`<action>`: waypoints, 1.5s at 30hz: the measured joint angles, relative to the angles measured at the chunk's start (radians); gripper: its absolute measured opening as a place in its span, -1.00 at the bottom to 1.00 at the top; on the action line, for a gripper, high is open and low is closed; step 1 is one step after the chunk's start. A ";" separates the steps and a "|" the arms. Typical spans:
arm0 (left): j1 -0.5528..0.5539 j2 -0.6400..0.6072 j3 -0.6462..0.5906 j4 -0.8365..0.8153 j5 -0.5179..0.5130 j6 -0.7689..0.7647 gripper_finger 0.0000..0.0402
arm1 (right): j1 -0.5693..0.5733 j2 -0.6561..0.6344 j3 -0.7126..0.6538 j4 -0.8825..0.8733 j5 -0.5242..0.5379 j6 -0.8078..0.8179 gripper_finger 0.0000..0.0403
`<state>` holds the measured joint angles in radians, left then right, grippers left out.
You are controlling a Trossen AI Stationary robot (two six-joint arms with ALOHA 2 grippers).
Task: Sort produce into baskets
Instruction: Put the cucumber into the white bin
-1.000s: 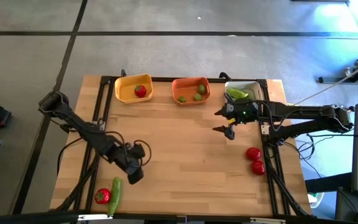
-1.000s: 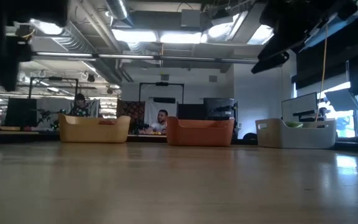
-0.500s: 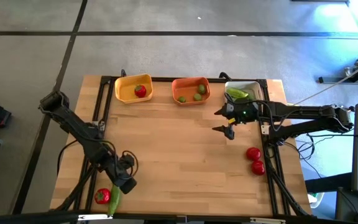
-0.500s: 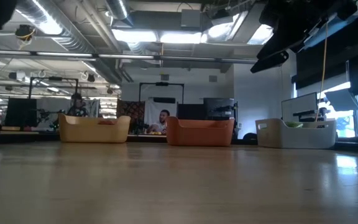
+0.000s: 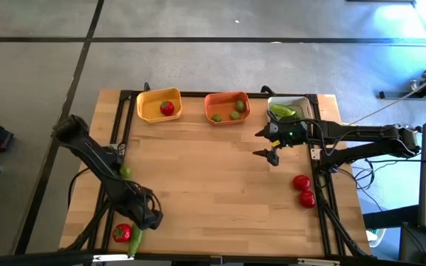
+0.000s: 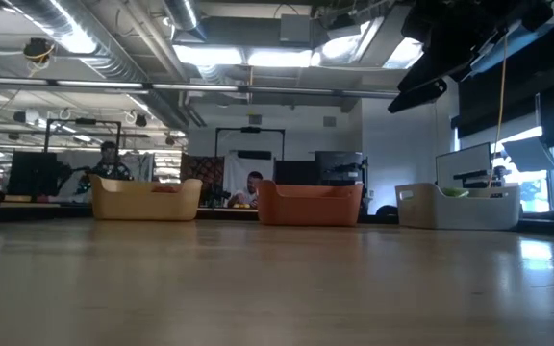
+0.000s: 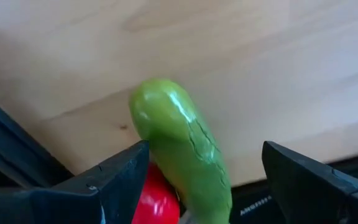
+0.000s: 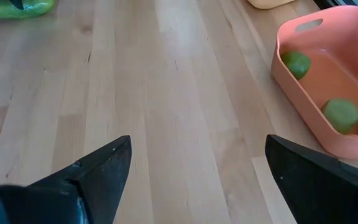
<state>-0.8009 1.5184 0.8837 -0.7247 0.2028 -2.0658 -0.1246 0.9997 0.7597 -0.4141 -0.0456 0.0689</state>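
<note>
Three baskets stand in a row along the far edge of a wooden table (image 5: 220,177), seen from above. The yellow basket (image 5: 148,108) at the left of the row holds one tomato (image 5: 167,108). The orange basket (image 5: 221,97) in the middle holds limes (image 5: 236,111), three showing from above and three in the right wrist view. The white basket (image 5: 300,102) at the right of the row holds at least one cucumber (image 5: 282,112). Sorting looks about half done, judging by what lies loose. Two red tomatoes (image 5: 303,190) sit touching each other near the table's right edge. A third loose tomato (image 5: 121,233) and a cucumber (image 5: 137,233) lie pressed together at the near left corner, and one lime (image 5: 125,172) rests by the left edge, close against the left arm. The left gripper (image 5: 148,219) is low over that corner pair; its wrist view shows the fingers spread wide with the cucumber between them, not yet clamped, and the tomato tucked just beside one finger. This cucumber seems to be the next piece to go, bound for the white basket across the table. The right gripper (image 5: 270,152) hovers above bare wood just in front of the white basket, fingers spread apart and holding nothing. By this count, five pieces remain to be sorted.
</note>
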 joint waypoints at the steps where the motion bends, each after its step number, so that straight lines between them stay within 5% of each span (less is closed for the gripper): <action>1: 0.000 0.013 0.000 0.001 0.000 -0.001 0.52 | 0.000 0.000 0.000 0.000 0.000 -0.002 0.78; 14: 0.007 0.120 -0.010 -0.006 0.023 0.096 0.47 | 0.000 0.000 0.000 0.000 0.000 -0.022 0.78; 28: 0.031 0.119 -0.010 -0.008 0.013 0.212 -0.26 | 0.000 0.000 0.000 -0.007 0.000 -0.022 0.78; 45: 0.070 0.096 0.041 -0.013 -0.078 0.396 -0.25 | 0.000 0.000 0.000 -0.008 0.000 -0.022 0.78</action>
<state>-0.7308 1.6141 0.9242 -0.7378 0.1248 -1.6695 -0.1246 0.9994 0.7597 -0.4219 -0.0452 0.0471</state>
